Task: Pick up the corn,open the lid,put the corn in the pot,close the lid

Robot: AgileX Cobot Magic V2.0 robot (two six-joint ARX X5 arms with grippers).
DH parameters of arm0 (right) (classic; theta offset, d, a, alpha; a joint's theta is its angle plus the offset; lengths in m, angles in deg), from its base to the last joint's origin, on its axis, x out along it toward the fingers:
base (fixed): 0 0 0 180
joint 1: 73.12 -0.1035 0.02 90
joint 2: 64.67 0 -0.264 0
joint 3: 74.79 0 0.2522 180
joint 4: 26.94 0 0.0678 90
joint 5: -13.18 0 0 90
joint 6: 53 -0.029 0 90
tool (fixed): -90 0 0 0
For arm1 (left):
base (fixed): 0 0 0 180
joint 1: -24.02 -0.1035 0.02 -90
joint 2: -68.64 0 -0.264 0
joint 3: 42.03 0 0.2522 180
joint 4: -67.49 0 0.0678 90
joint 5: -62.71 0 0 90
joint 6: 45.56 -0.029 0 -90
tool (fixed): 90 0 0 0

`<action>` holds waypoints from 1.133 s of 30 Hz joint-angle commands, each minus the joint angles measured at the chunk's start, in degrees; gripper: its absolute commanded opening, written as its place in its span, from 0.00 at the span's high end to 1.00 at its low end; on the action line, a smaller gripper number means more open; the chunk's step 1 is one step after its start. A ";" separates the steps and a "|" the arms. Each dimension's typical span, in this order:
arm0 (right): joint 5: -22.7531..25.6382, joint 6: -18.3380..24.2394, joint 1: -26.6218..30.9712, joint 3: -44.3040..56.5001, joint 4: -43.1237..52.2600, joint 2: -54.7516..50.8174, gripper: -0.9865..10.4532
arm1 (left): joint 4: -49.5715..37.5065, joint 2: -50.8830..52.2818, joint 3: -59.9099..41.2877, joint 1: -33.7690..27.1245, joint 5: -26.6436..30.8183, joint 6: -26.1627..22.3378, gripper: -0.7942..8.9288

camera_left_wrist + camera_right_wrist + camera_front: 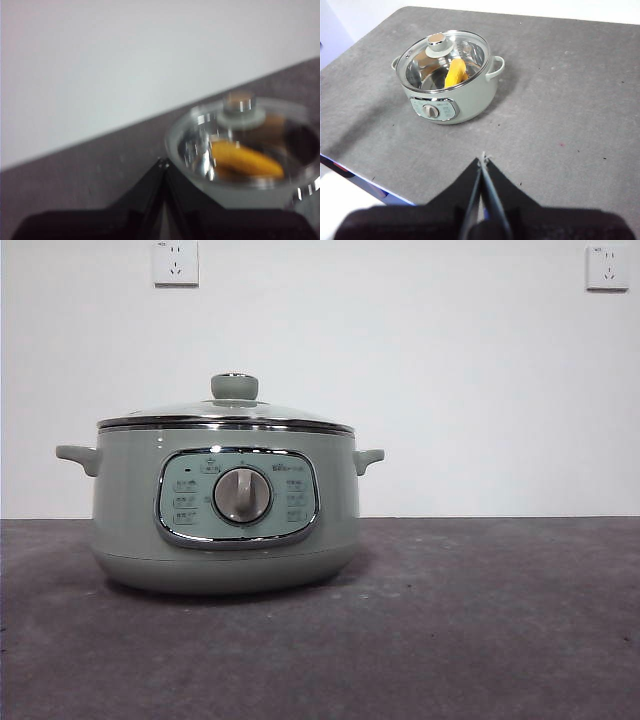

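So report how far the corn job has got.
It looks finished: the corn lies inside the pot, and the lid sits closed on its rim. Nothing is in hand; the left gripper and right gripper are shut, empty and clear. Nothing visibly remains.

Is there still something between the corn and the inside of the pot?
No. The corn already lies inside the pot, seen through the glass lid, which sits closed on the rim. Both grippers are away from the pot, fingers together.
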 commanded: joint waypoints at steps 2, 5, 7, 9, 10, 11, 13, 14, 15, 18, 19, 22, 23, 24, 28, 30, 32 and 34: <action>0.07 0.22 -0.04 0.42 -1.46 -0.24 0.91 | -1.44 5.01 -8.79 -0.48 0.26 1.81 0.92; 0.07 0.22 -0.04 0.42 -1.49 -0.24 0.91 | -1.53 8.57 -13.97 -0.48 2.67 3.65 0.92; 0.07 0.22 -0.04 0.42 -1.49 -0.24 0.91 | -1.53 10.75 -16.72 -0.50 3.19 4.98 0.92; 0.07 0.22 -0.04 0.42 -1.46 -0.24 0.91 | -1.53 12.61 -18.69 -0.50 3.17 5.49 0.92; 0.07 0.22 -0.04 0.42 -1.46 -0.24 0.91 | -1.53 13.51 -19.61 -0.50 3.19 5.92 0.92; 0.07 0.22 -0.04 0.42 -1.46 -0.24 0.91 | -1.51 14.27 -20.28 -0.50 3.19 6.34 0.92; 0.07 0.22 -0.04 0.42 -1.46 -0.24 0.91 | -1.49 16.24 -21.90 -0.57 3.17 7.87 0.92; 0.07 0.22 -0.04 0.42 -1.46 -0.24 0.91 | -1.46 17.25 -22.64 -0.59 3.15 8.66 0.92; 0.04 0.22 -0.04 0.42 -1.46 -0.24 0.91 | 0.83 18.51 -22.71 -0.63 3.17 9.16 0.92; 0.04 0.20 -0.04 0.42 -1.46 -0.11 0.91 | 0.79 18.40 -22.71 -0.70 2.95 9.70 0.92; 0.04 0.22 -0.04 0.39 -1.49 -0.07 0.91 | 0.76 18.40 -22.71 -0.70 2.86 9.88 0.92; 0.31 0.22 -0.04 0.39 -1.46 -0.02 0.91 | 0.57 18.40 -22.69 -0.76 2.78 9.86 0.92; 0.31 0.22 -0.04 0.39 -1.49 -0.02 0.91 | 0.59 18.38 -22.69 -0.81 2.78 9.86 0.92; 0.31 0.22 -0.04 0.39 -1.46 -0.02 0.91 | 0.59 18.32 -22.71 -0.81 2.80 9.86 0.92; 0.46 0.22 -0.04 0.39 -1.46 -0.02 0.91 | 0.59 17.77 -22.69 -0.81 2.78 9.86 0.92; 0.46 0.22 -0.04 0.39 -1.46 -0.02 0.91 | 0.57 17.62 -22.69 -0.81 2.78 9.86 0.92; 0.46 0.22 -0.04 0.39 -1.46 -0.02 0.91 | 0.57 17.38 -22.69 -0.81 2.78 9.86 0.92; 0.46 0.22 -0.04 0.39 -1.46 -0.02 0.91 | 0.57 17.20 -22.69 -0.81 2.78 9.86 0.92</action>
